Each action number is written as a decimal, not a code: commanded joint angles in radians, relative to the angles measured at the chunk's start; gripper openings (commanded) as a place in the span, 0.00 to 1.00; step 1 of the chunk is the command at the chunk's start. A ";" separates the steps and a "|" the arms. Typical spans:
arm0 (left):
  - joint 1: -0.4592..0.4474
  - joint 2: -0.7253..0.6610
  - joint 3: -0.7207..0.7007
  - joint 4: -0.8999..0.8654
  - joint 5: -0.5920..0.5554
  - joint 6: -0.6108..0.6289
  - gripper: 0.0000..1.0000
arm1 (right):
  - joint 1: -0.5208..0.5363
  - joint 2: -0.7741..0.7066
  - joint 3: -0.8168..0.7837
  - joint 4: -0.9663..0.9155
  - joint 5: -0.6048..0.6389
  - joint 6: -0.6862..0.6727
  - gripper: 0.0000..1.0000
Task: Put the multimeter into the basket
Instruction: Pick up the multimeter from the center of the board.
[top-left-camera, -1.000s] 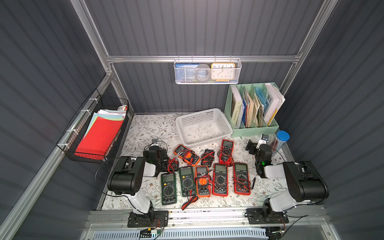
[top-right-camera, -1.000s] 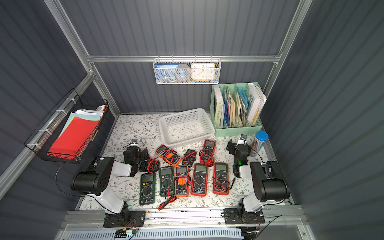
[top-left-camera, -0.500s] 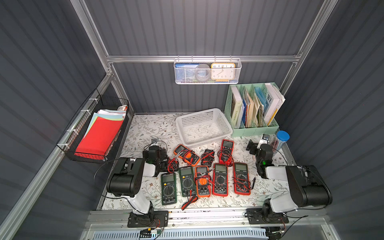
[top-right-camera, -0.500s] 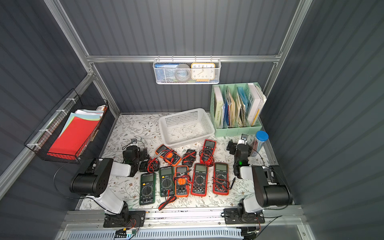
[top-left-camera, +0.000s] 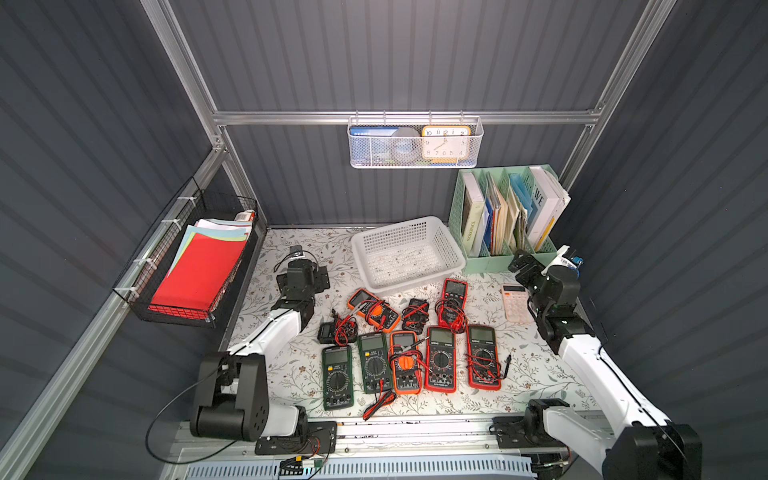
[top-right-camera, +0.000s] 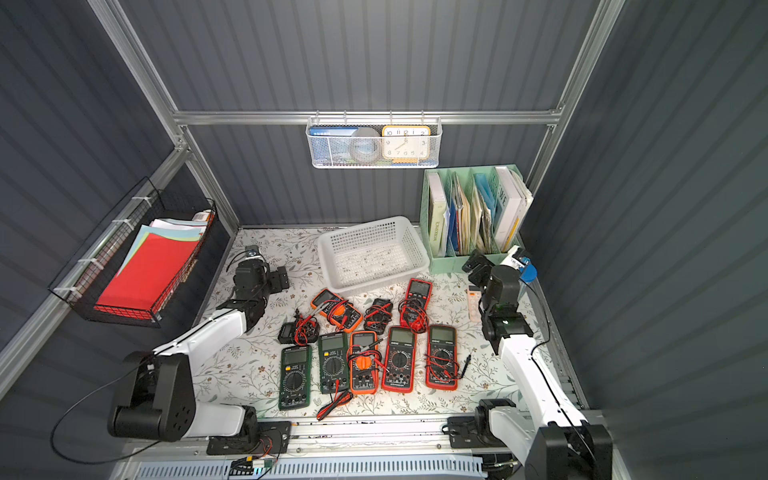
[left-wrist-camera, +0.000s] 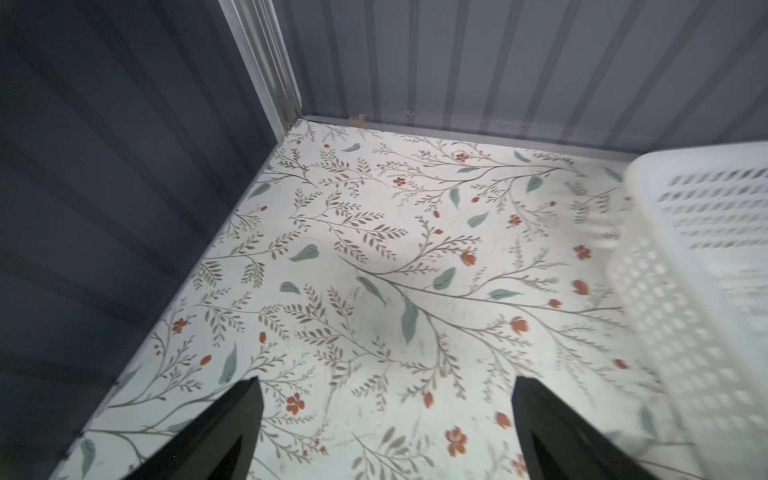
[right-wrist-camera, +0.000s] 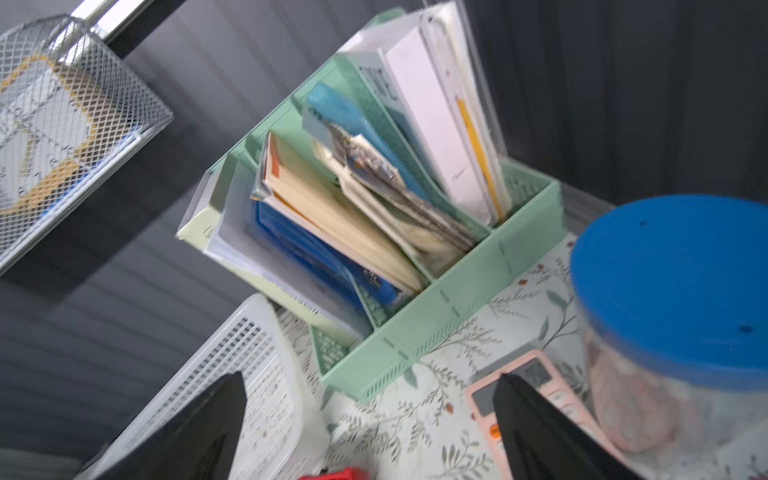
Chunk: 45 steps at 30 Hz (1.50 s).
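The white perforated basket stands empty at the back middle of the floral table. In front of it lie several multimeters: a row of green, orange and red ones, and a red one close to the basket. My left gripper is open over bare table, left of the basket. At the table's right side, my right gripper is open and holds nothing, right of the basket and near a pink calculator.
A mint file organizer with books stands right of the basket. A jar with a blue lid and the calculator sit near my right gripper. On the walls hang a black wire basket of papers and a white mesh basket.
Both arms have stretched out, elbows dropping toward the front, and both grippers have moved a little toward the back. The calculator now shows beside the right gripper. The multimeters have not moved.
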 joint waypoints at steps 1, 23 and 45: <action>-0.016 -0.046 0.089 -0.278 0.124 -0.154 0.99 | 0.011 0.022 0.111 -0.263 -0.222 0.070 0.95; -0.156 0.096 0.309 -0.589 0.406 -0.319 0.99 | 0.461 0.508 0.433 -0.767 0.083 0.104 0.99; -0.160 0.154 0.333 -0.568 0.454 -0.307 0.99 | 0.495 0.770 0.557 -0.761 0.112 0.030 0.99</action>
